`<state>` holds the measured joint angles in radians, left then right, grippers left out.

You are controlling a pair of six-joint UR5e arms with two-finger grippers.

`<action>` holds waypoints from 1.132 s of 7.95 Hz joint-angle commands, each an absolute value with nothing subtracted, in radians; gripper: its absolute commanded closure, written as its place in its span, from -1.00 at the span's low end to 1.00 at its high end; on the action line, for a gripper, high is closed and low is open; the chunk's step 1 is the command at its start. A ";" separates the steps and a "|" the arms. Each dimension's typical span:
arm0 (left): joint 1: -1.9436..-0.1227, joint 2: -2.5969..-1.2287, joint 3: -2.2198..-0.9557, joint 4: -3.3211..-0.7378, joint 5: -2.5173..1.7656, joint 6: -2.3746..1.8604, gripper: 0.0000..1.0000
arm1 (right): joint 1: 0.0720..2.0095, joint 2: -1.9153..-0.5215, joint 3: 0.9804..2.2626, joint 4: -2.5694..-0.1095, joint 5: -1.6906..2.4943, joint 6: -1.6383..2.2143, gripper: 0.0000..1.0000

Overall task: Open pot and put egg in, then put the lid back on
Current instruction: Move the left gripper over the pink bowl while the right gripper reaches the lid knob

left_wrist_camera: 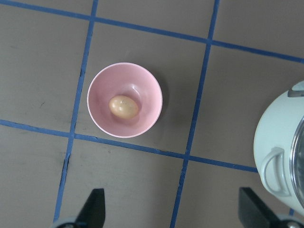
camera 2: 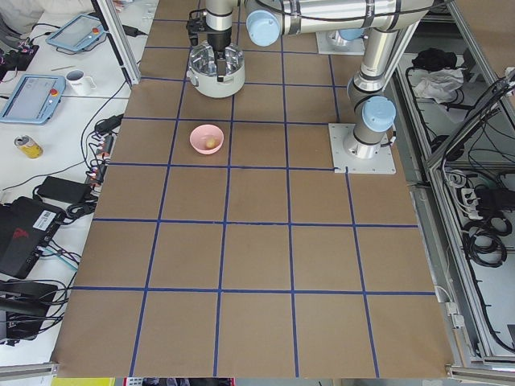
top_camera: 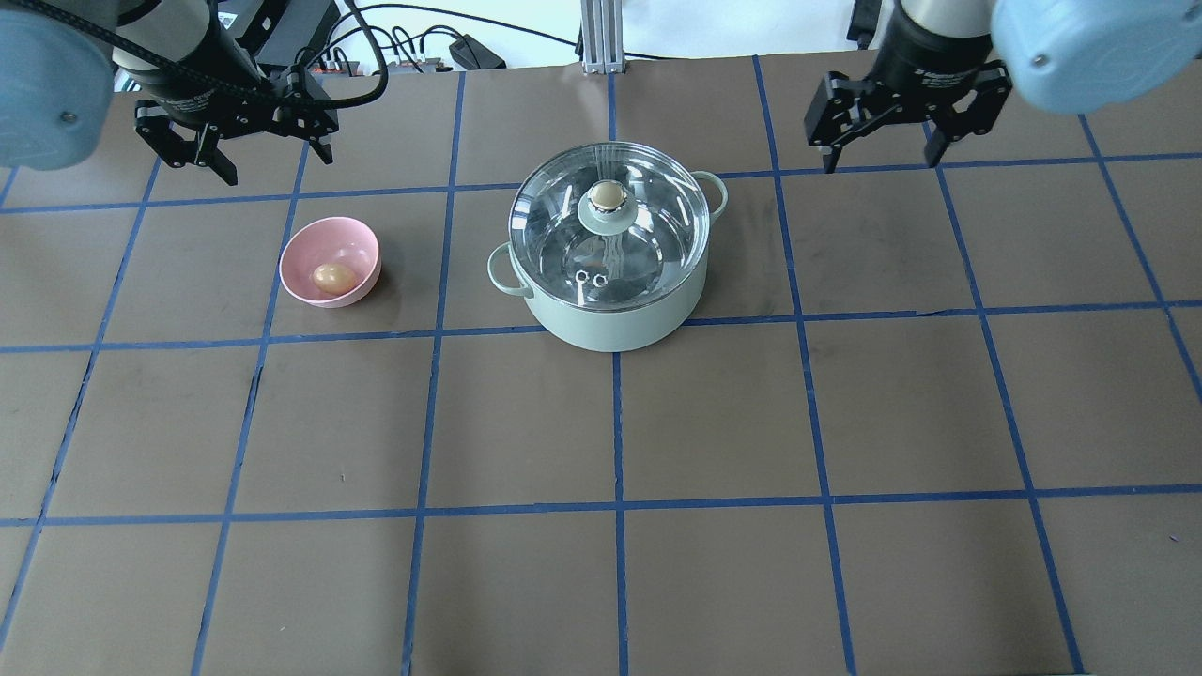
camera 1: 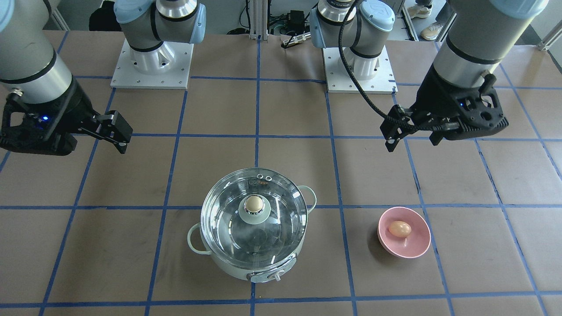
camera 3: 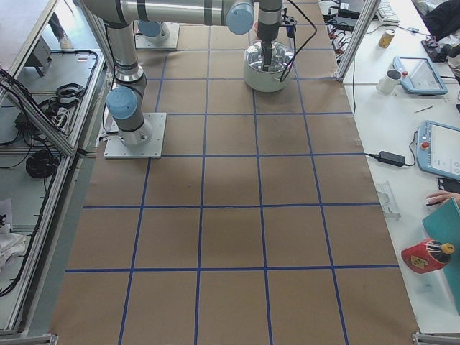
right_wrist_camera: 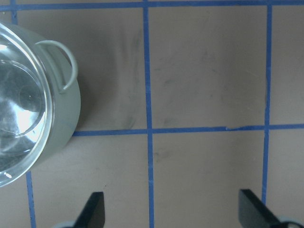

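Note:
The pale mint pot (top_camera: 615, 319) stands at the table's middle with the clear glass lid (top_camera: 648, 244) shut on it, beige knob (top_camera: 608, 195) up. It also shows in the front view (camera 1: 252, 263). The tan egg (top_camera: 333, 277) lies in a small pink bowl (top_camera: 310, 246) on the pot's left; the left wrist view shows the egg (left_wrist_camera: 123, 107) in that bowl (left_wrist_camera: 147, 90). My left gripper (top_camera: 272, 160) hangs open and empty beyond the bowl. My right gripper (top_camera: 881, 161) hangs open and empty to the right of the pot, apart from it.
Brown paper with a blue tape grid covers the table. The two arm bases (camera 1: 151, 66) (camera 1: 360, 70) stand at the robot's edge. Side benches hold tablets (camera 2: 32, 92) and a mug (camera 3: 392, 79), off the table.

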<state>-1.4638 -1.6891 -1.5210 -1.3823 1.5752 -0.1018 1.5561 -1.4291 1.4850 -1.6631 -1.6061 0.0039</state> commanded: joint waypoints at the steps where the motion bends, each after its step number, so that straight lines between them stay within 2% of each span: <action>1: -1.454 -1.797 -1.562 -1.217 1.575 -0.370 -1.00 | 1.754 -1.369 1.447 -1.729 -1.674 0.168 -1.00; 3: -1.445 -1.883 -1.569 -1.178 1.578 -0.447 -1.00 | 1.820 -1.294 1.393 -1.773 -1.606 0.259 -1.00; 5: -1.407 -1.902 -1.609 -1.178 1.580 -0.575 -1.00 | 1.876 -1.206 1.350 -1.847 -1.589 0.325 -1.00; 7: -1.399 -1.919 -1.624 -1.099 1.600 -0.594 -1.00 | 1.894 -1.169 1.345 -1.887 -1.546 0.356 -1.00; 9: -1.399 -1.925 -1.623 -1.092 1.606 -0.798 -1.00 | 1.896 -1.120 1.347 -1.949 -1.508 0.405 -1.00</action>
